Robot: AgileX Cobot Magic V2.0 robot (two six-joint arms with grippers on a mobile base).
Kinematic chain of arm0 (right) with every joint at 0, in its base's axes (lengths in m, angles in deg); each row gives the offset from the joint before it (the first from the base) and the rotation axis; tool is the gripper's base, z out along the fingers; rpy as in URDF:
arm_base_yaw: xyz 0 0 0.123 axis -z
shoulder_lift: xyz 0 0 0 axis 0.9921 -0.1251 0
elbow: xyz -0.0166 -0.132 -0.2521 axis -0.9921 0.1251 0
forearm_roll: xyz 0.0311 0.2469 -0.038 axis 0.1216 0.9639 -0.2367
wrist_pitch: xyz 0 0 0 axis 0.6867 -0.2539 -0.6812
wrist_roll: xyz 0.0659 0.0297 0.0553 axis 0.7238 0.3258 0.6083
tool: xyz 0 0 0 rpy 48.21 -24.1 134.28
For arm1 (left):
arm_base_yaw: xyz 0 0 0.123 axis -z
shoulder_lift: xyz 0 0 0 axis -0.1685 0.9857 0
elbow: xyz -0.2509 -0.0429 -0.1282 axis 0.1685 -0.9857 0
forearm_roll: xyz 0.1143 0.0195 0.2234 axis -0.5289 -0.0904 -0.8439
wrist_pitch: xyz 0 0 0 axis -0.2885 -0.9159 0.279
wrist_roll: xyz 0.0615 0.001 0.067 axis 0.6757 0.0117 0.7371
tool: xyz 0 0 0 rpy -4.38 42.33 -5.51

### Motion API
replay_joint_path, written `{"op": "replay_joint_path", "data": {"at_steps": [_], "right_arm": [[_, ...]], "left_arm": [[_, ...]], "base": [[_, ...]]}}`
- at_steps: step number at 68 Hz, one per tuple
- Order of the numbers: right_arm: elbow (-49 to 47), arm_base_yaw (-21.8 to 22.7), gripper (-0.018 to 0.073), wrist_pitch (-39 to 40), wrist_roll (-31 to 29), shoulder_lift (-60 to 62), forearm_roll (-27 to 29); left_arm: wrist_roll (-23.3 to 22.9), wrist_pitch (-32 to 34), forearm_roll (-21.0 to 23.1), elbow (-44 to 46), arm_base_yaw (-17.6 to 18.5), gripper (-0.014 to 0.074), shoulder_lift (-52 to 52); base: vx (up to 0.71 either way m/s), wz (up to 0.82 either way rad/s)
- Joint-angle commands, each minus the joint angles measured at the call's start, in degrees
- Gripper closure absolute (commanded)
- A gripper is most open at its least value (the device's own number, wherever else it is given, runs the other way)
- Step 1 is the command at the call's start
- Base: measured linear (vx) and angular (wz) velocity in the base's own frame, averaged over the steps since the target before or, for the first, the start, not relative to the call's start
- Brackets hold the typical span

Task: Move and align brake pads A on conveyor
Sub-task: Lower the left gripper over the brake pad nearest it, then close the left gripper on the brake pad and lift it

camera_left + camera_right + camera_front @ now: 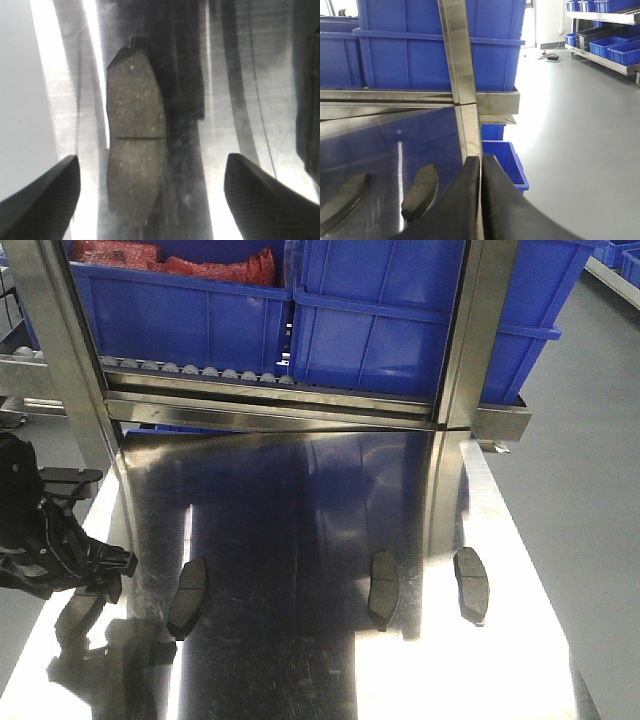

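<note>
Pads, four in all, lie flat on the steel tabletop (300, 490), long axes pointing away from the robot. Numbered from the robot's left in the front view, they are pad 1 (75, 618), pad 2 (188, 595), pad 3 (383, 588) and pad 4 (471, 583). Pads 1 and 2 lie near each other, as do pads 3 and 4. The two pairs are well apart, and no pad touches another. All four sit on the shiny steel.

Left claw (95, 585) hangs over pad 1 at the tabletop's left edge. In the left wrist view the claw (151, 165) is spread wide. Its fingers (42, 200) stand one on each side of pad 1 (135, 135), and both are apart from it. Pad 1 lies nearer the left finger. Its speckled face is up, with the groove across the middle, and a small tab shows at its far end. The claw holds nothing. Whether the fingertips touch the tabletop cannot be told.

Right claw (480, 200) is pressed together, with only a hairline seam between the fingers and nothing gripped. It sits near the tabletop's right edge. Pad 4 (420, 192) lies just to its left and pad 3 (340, 202) lies farther left. The claw touches neither. This claw does not appear in the front view.

Behind the tabletop stands a steel post (470, 330). Blue bins (400, 310) rest on a roller track (200, 375) beyond it.
</note>
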Motion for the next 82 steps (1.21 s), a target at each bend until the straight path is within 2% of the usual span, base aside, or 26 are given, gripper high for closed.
{"op": "replay_joint_path", "data": {"at_steps": [1, 24, 31, 38, 44, 60, 82], "right_arm": [[0.7, 0.3, 0.0571, 4.4, -0.5, 0.7, -0.7], [0.7, 0.3, 0.0571, 4.4, -0.5, 0.7, -0.7], [0.7, 0.3, 0.0571, 4.4, -0.5, 0.7, -0.7], [0.7, 0.3, 0.0571, 4.4, -0.5, 0.7, -0.7], [0.7, 0.3, 0.0571, 4.4, -0.5, 0.7, -0.7], [0.7, 0.3, 0.0571, 4.4, -0.5, 0.7, -0.7], [0.7, 0.3, 0.0571, 4.4, -0.5, 0.7, -0.7]], "left_arm": [[-2.0, 2.3, 0.1, 1.7, 0.3, 0.0021, -1.3], [-3.9, 2.6, 0.3, 1.7, 0.3, 0.0022, 2.9], [-4.0, 2.7, 0.3, 1.7, 0.3, 0.0046, 3.4], [-4.0, 3.2, 0.3, 1.7, 0.3, 0.0118, 3.7], [-4.0, 3.8, 0.3, 1.7, 0.3, 0.0216, 3.7], [-4.0, 4.6, 0.3, 1.7, 0.3, 0.0598, 3.7], [-4.0, 5.7, 0.2, 1.7, 0.5, 0.0604, -1.9]], "base": [[0.00, 0.00], [0.00, 0.00], [0.00, 0.00], [0.00, 0.00], [0.00, 0.00], [0.00, 0.00], [0.00, 0.00]]}}
